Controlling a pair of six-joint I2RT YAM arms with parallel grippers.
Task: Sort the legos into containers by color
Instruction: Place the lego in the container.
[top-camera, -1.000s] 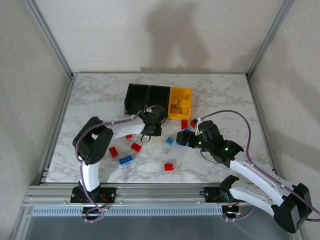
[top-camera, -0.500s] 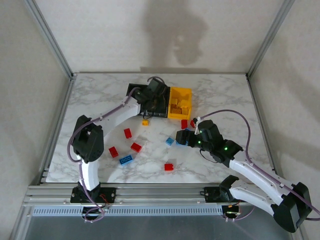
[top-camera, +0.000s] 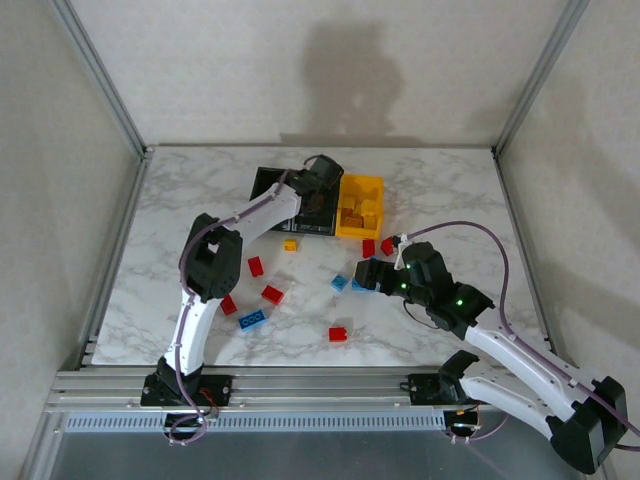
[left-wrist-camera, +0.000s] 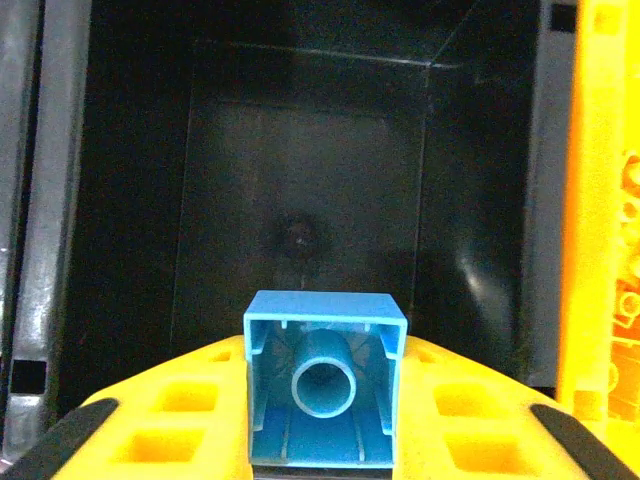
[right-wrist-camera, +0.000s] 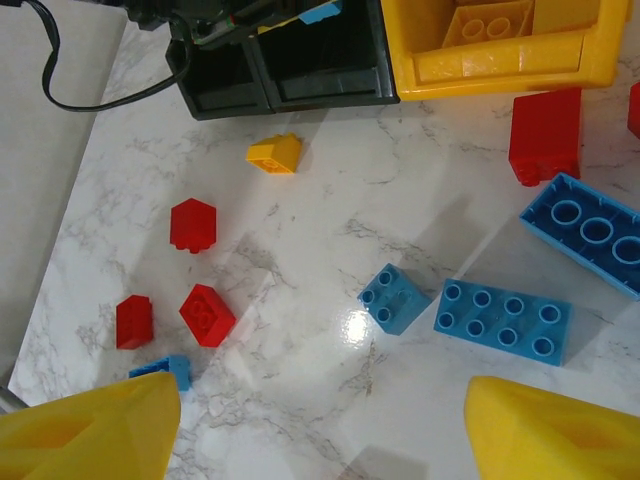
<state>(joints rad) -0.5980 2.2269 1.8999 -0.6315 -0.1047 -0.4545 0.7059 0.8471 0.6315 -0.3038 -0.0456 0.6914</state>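
Left pincer (left-wrist-camera: 326, 432) tight on a blue brick (left-wrist-camera: 326, 378) over a black bin (left-wrist-camera: 300, 180) — seemingly empty.

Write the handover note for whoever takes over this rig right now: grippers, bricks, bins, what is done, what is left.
Left gripper: shut on a blue brick, held over the black bin next to the yellow bin. The brick is not yet dropped, and the bin floor below looks bare.
Right gripper: open, holding nothing, above loose blue bricks on the table.
Done: yellow bricks lie in the yellow bin.
Left: drop the held brick, then sort one yellow brick, several red bricks and the loose blue bricks.
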